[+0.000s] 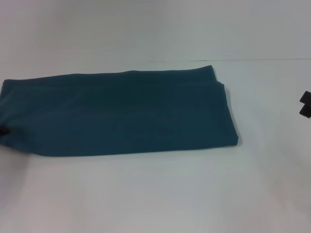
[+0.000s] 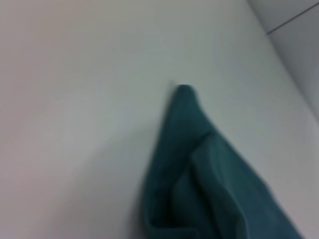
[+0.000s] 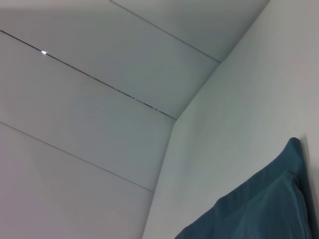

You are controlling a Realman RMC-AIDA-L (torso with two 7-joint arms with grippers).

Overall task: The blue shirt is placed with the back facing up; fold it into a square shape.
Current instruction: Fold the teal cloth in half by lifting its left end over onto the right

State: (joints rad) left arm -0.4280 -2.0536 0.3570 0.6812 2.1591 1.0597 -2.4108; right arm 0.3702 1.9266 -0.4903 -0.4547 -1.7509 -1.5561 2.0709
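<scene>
- From my remote station, the head view shows the shirt (image 1: 121,114) lying flat on the white table (image 1: 155,194), folded into a long band that runs from the left edge of the frame to right of center.
- The band's right end is layered: a folded edge sits just inside the outer hem, and the near right corner comes to a neat point.
- No lettering shows on the upper face; I see only plain teal cloth.
- My left gripper (image 1: 3,130) appears as a small dark tip at the frame's left edge, touching the shirt's left end; I cannot tell whether it is released or clenched.
- The left wrist view shows a free corner of the shirt (image 2: 199,169) with layers opening below it, set against the bare table (image 2: 75,124).
- My right gripper (image 1: 305,104) shows as two dark blocks at the right edge, well apart from the shirt; whether it is grasping anything I cannot tell.
- The right wrist view catches one folded corner of the shirt (image 3: 264,209) on the table, with the white paneled wall (image 3: 89,99) behind.
</scene>
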